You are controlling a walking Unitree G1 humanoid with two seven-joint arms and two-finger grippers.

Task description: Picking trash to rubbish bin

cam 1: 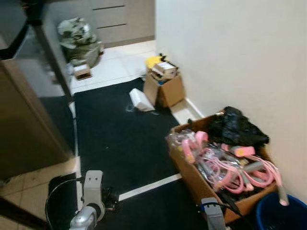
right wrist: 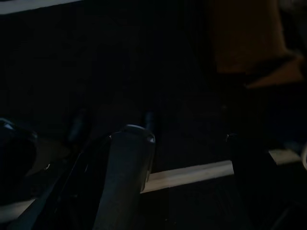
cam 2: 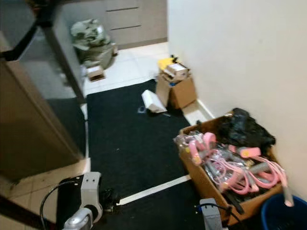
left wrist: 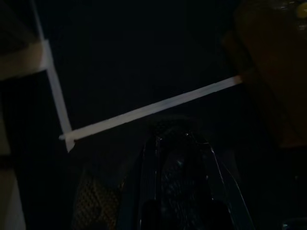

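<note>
No writing can be read; a white piece of trash point(cam 1: 140, 99) lies at the black mat's point(cam 1: 120, 139) far edge beside a small full carton point(cam 1: 164, 86), a big box point(cam 1: 218, 160) near the blue bin point(cam 1: 280, 213) holds pink tangles, and I cannot tell either gripper's finger state.

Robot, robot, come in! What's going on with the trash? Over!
Both arms hanging low. White trash lying on black mat, not picked up. Blue bin at right, beside big cardboard box.
</note>
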